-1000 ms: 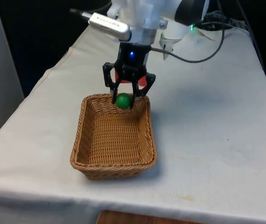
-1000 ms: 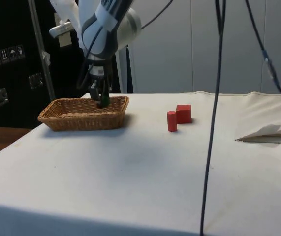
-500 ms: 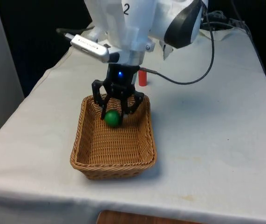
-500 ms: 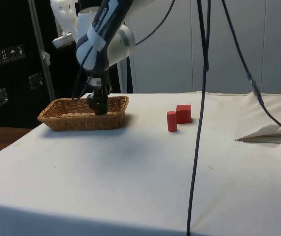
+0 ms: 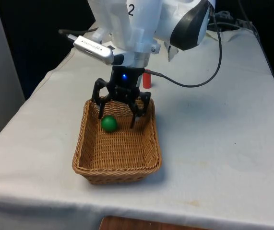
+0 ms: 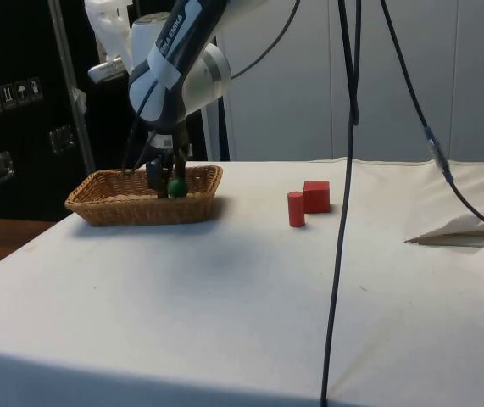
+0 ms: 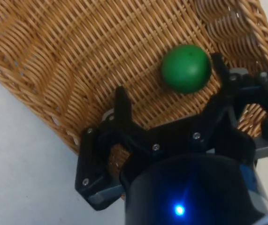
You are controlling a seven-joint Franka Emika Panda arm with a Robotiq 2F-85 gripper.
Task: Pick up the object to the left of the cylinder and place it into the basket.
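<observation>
green ball (image 5: 109, 123) in basket (image 5: 117, 170), fingers (image 5: 133, 119) apart

Green ball (image 5: 109, 123) lying loose in wicker basket (image 5: 115, 170), near far end; red cylinder (image 5: 147, 79) upright behind.
</observation>
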